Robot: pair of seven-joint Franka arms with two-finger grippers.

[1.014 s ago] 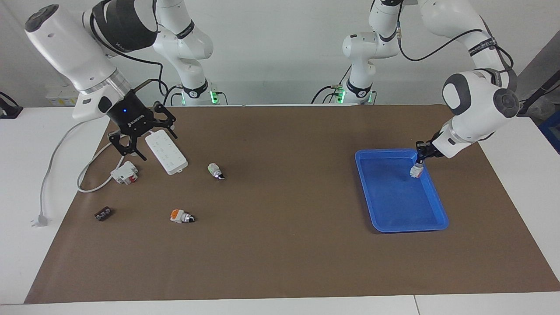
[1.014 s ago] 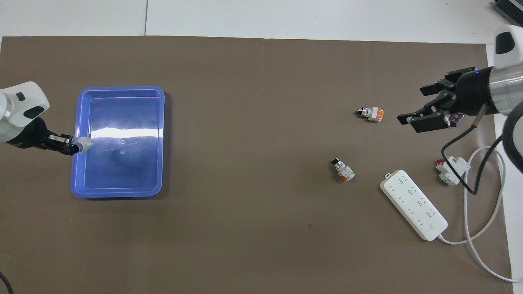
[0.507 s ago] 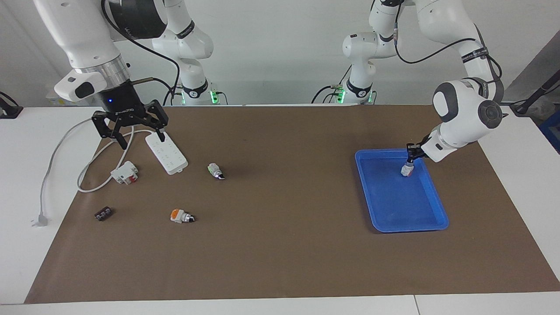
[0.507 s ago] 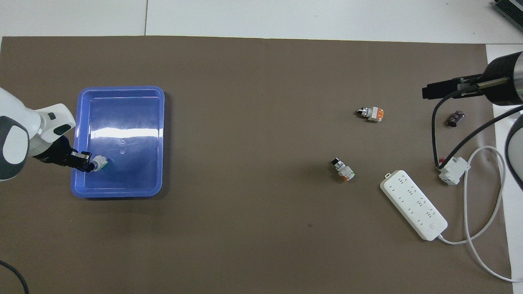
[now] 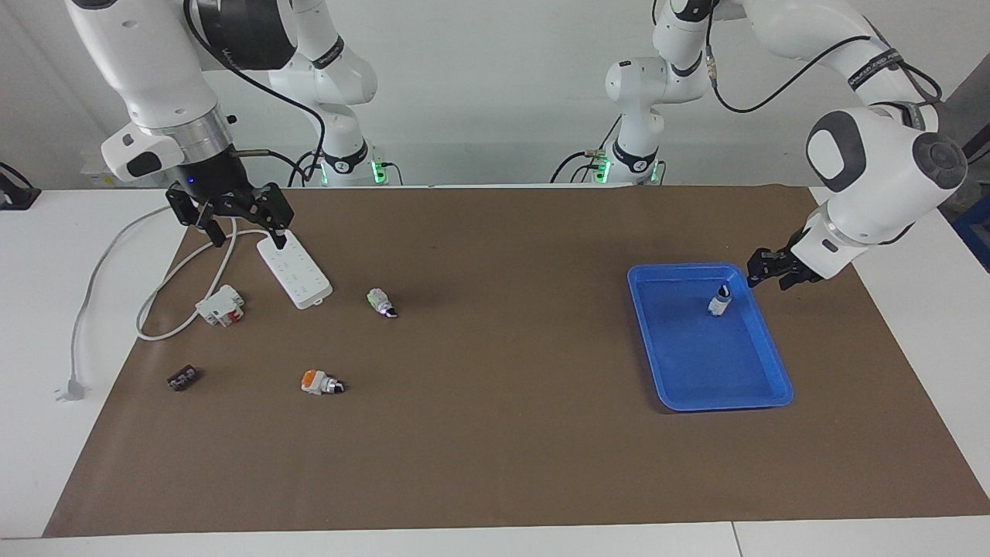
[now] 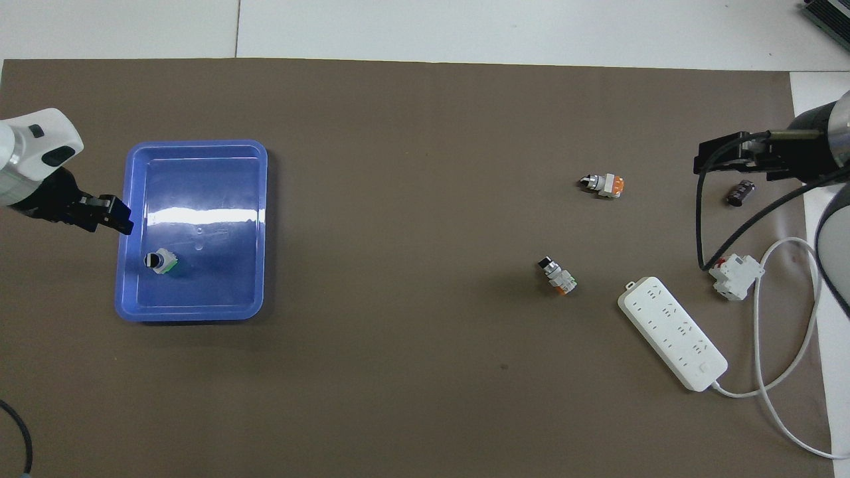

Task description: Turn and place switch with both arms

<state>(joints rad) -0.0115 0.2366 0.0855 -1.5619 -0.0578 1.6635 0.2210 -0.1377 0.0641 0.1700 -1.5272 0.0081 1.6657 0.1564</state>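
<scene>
A robotics lab. Two white Franka arms [image 5: 866,162] are mounted at a white desk [image 5: 46,433] covered by a brown mat [image 5: 495,449]. Bare white walls, trailing cables and a power strip [image 5: 294,271] complete it.

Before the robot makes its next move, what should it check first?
1. Small white switch with black knob is inside the blue plastic tray: ok, standing knob up.
2. Left gripper is clear of the switch: ok, open, empty, at the tray's rim.
3. Right gripper is free: ok, open, empty, raised at the right arm's end of the table.
4. Green-ended switch and orange-ended switch lie on the brown mat, apart from both grippers: ok.
5. Switch stands steadily: cannot tell.
</scene>
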